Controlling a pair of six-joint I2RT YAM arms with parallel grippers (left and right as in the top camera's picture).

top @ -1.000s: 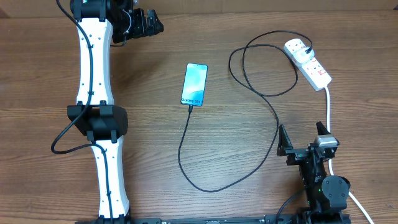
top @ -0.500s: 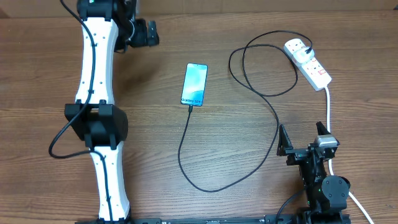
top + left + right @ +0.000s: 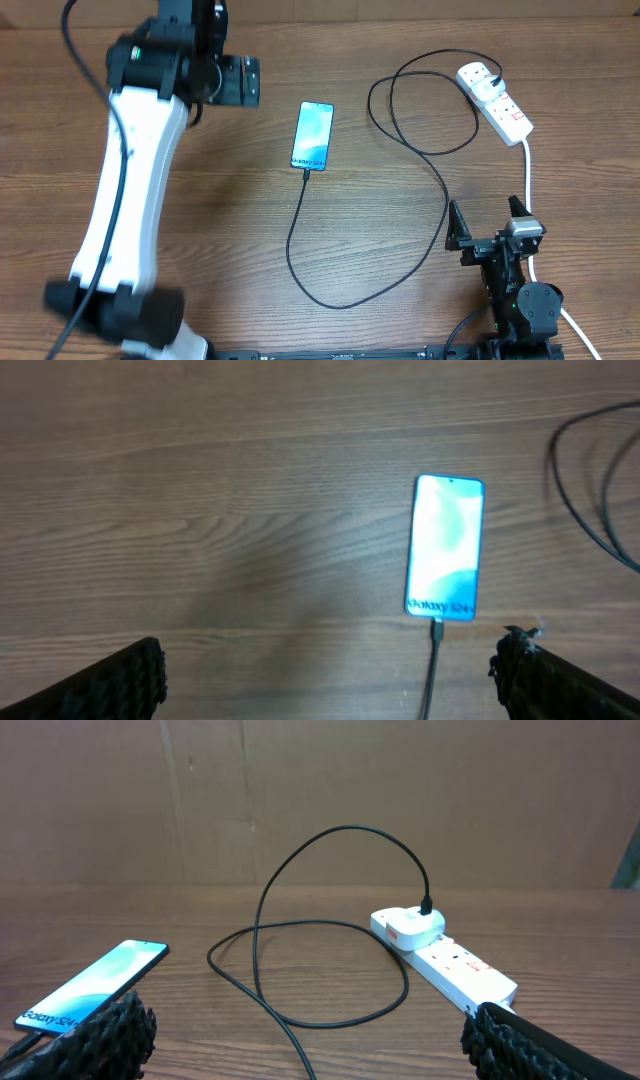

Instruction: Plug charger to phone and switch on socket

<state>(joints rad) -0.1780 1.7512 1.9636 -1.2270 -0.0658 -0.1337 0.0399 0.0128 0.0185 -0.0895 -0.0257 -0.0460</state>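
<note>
The phone [image 3: 313, 134] lies flat mid-table with its blue screen lit. It also shows in the left wrist view [image 3: 446, 546] and the right wrist view [image 3: 88, 984]. The black charger cable [image 3: 300, 240] meets the phone's near short edge with its connector tip [image 3: 437, 628], which looks inserted. The cable loops round to a white adapter [image 3: 408, 928] seated in the socket [image 3: 500, 103]. My left gripper [image 3: 248, 82] is open and empty, left of the phone. My right gripper [image 3: 490, 225] is open and empty, near the front edge, below the socket.
The socket's thick white cord [image 3: 527, 175] runs down past my right gripper. Cable loops [image 3: 425, 110] lie between the phone and the socket. A brown wall [image 3: 320, 800] stands behind the table.
My left arm has swung, and its gripper has risen and moved toward the front edge, closer to the phone. The right arm, phone, cable and socket have not moved.
</note>
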